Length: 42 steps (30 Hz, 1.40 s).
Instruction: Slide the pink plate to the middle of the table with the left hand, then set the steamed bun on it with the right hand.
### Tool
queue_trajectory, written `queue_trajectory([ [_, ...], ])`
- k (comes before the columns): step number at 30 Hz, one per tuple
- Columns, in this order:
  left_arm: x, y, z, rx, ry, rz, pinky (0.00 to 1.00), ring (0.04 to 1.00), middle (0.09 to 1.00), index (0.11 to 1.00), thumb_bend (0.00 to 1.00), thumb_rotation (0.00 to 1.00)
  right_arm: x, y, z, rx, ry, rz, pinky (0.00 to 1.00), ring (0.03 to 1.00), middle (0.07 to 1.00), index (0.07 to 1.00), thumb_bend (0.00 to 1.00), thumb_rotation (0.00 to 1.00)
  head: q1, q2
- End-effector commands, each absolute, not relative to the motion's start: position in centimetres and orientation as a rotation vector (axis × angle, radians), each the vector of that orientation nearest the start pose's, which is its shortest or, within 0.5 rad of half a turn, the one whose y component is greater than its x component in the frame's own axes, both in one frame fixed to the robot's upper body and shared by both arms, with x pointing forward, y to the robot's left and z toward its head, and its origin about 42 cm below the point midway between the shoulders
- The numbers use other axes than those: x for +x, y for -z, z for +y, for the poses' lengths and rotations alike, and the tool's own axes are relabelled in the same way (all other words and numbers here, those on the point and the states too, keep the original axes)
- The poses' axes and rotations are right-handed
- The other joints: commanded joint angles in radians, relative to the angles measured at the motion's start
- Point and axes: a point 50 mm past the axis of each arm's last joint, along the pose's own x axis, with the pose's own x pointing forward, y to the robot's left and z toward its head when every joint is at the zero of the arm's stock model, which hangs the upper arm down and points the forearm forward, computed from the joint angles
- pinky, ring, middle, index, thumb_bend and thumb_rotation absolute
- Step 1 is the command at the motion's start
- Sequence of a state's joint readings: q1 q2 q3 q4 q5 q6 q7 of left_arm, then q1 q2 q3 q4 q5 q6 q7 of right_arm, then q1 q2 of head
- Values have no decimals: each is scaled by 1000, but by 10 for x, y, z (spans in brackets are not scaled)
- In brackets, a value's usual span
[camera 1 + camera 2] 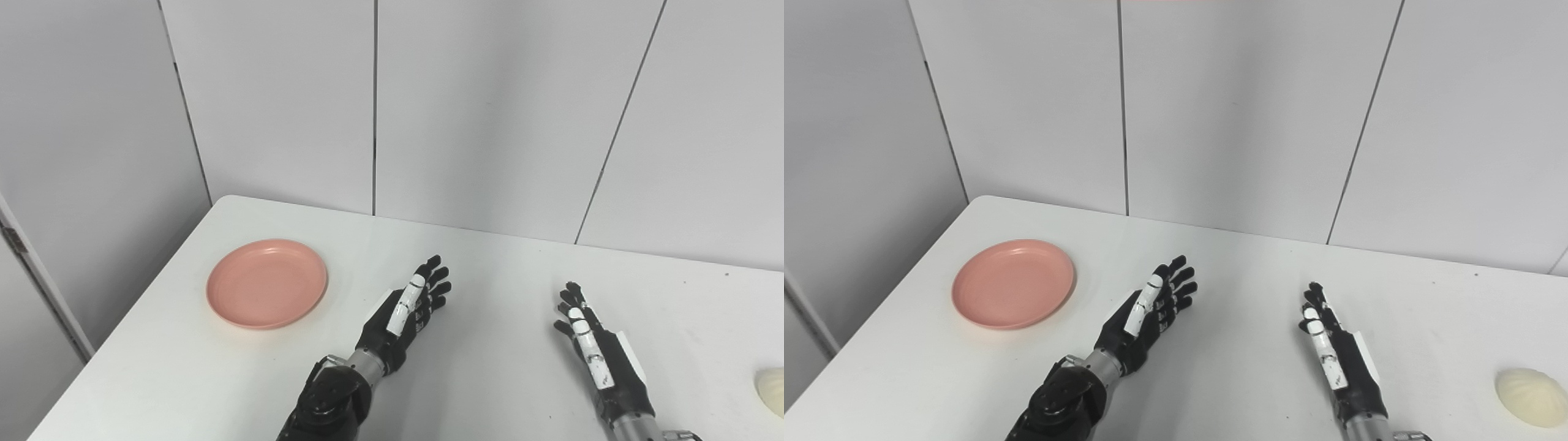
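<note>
Pink plate far left, steamed bun far right; both hands' fingers released between them

Nothing here can be read: no lettering, label, brand mark, number or sign shows on any surface in either view.
</note>
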<state>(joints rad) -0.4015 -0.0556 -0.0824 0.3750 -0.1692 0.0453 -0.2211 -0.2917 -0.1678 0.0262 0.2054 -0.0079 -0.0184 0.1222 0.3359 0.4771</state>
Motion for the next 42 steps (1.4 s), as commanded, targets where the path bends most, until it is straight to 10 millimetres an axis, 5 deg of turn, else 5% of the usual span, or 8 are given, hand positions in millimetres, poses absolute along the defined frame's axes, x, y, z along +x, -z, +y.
queue_trajectory([
  [1,381,-87,122,-169,392,189,986,970,987,1000,594,1000,379,-141,-245,-203,-166,-91,985,965,970,987,144,1000,2,2],
  [11,387,-124,121,-185,393,95,1000,985,1000,1000,579,1000,378,-143,-245,-209,-168,-103,978,956,963,978,139,1000,11,1],
  [20,389,-202,124,-244,343,-116,970,950,960,973,619,1000,380,-143,-250,-210,-166,-93,970,953,962,978,147,1000,23,4],
  [32,370,-279,162,-268,236,-354,978,924,937,951,644,979,383,-142,-258,-215,-174,-101,962,954,964,975,145,1000,52,9],
  [42,359,-311,203,-274,91,-491,947,931,932,936,610,989,384,-142,-266,-209,-178,-103,990,970,974,989,148,1000,98,4],
])
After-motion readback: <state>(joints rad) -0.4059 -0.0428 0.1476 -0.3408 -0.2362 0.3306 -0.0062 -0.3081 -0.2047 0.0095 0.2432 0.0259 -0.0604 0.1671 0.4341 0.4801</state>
